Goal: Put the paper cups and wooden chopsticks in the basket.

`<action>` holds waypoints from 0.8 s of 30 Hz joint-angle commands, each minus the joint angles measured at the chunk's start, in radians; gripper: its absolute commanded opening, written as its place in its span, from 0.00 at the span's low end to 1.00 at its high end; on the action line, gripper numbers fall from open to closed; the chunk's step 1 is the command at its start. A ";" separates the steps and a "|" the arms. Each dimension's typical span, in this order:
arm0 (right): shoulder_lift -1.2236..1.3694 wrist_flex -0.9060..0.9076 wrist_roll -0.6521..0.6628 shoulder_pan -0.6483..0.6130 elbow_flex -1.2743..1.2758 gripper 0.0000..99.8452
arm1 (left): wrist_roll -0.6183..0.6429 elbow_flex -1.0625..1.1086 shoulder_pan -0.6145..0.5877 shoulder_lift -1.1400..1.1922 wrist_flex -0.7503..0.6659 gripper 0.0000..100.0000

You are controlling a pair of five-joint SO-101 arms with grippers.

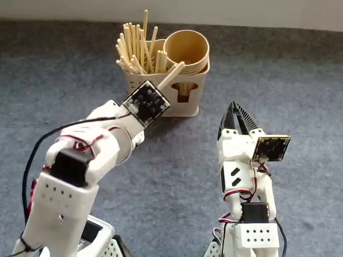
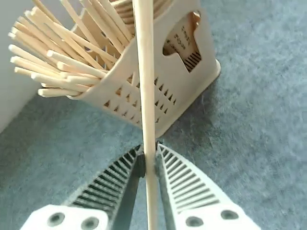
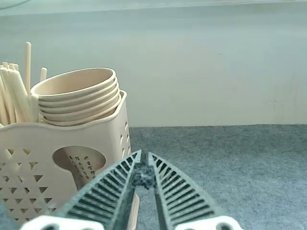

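Grey carpeted desk; left hand grasping pale wooden chopstick, beige perforated basket just ahead; right hand clenched, empty.

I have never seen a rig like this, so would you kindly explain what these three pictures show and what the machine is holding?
The machine is two robot arms, a left arm and a right arm, at a grey carpeted table. One picture looks down from a fixed camera above; the other two come from a camera on each arm's wrist. On the table stands a basket holding stacked paper cups and many wooden chopsticks. The left gripper is shut on one chopstick, aimed at the basket. The right gripper is shut and holds nothing.
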 commanded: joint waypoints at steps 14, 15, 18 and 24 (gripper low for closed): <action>-0.010 -0.008 0.012 -0.005 -0.010 0.01 | 0.302 0.036 -0.013 -0.189 -0.299 0.01; -0.010 -0.008 0.012 -0.005 -0.010 0.01 | 0.316 0.036 -0.013 -0.189 -0.324 0.01; -0.010 -0.008 0.012 -0.005 -0.010 0.01 | 0.358 0.036 -0.013 -0.189 -0.391 0.01; -0.012 -0.008 0.012 -0.005 -0.010 0.01 | 0.411 0.036 -0.013 -0.189 -0.531 0.01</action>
